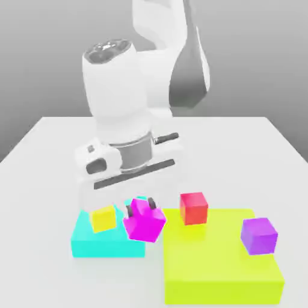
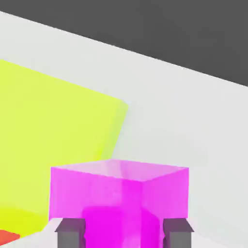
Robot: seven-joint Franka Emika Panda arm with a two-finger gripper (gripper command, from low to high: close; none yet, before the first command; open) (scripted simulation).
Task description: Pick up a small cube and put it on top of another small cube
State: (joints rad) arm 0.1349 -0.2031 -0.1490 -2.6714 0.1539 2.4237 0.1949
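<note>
**Magenta cube in our grip, carried above the blocks**

Nearest to us, the magenta cube (image 2: 119, 193) sits between our gripper's (image 2: 124, 233) two dark fingers (image 2: 70, 233), which are clamped on its sides; it hangs tilted, clear of every surface. To do this step well, we judge we should keep the grip firm, level the cube over the chosen small cube, and lower it squarely before letting go.

Beneath the hand, the hand view gives us the broad yellow-green block (image 2: 53, 131) and white table (image 2: 184, 121). From the exterior view we gain what the hand view lacks: the yellow cube (image 1: 103, 218) on the cyan block (image 1: 90, 245) just beside our hand, the red cube (image 1: 194, 208) near it, and the purple cube (image 1: 259, 235) farther off.
</note>
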